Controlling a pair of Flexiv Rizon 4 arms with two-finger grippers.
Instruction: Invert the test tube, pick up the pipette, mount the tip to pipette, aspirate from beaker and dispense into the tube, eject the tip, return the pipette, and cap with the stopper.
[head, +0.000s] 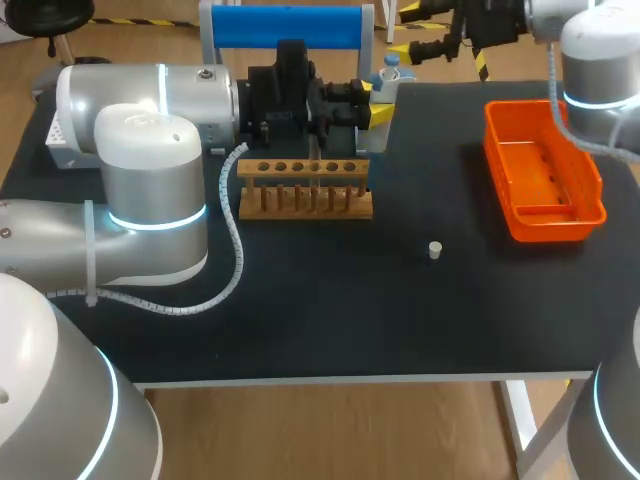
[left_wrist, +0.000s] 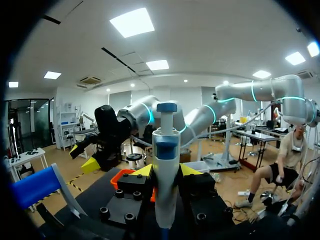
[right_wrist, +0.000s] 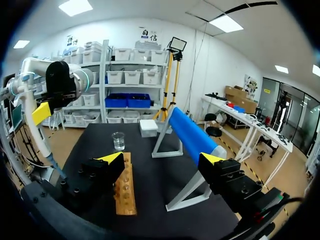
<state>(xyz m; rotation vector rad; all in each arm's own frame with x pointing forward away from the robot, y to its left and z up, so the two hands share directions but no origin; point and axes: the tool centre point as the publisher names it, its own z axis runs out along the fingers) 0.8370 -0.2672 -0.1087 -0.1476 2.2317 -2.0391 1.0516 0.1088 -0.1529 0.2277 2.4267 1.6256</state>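
Observation:
My left gripper (head: 377, 103) stands behind the wooden tube rack (head: 305, 186), shut on the white and blue pipette (head: 389, 72). In the left wrist view the pipette (left_wrist: 166, 165) stands upright between the yellow fingertips (left_wrist: 144, 171). My right gripper (head: 440, 52) hangs open past the table's back edge; in its own view the right gripper (right_wrist: 162, 165) points across the table toward the rack (right_wrist: 125, 186) with nothing between its fingers. A glass beaker (right_wrist: 118, 141) stands beyond the rack's far end. The small white stopper (head: 435, 250) lies on the black table. I cannot make out a test tube.
An orange tray (head: 545, 175) sits at the table's right. A blue roller stand (head: 285, 27) rises at the back, with a white box (right_wrist: 148, 127) beside it. The left arm's bulk and cable (head: 232, 250) cover the table's left part.

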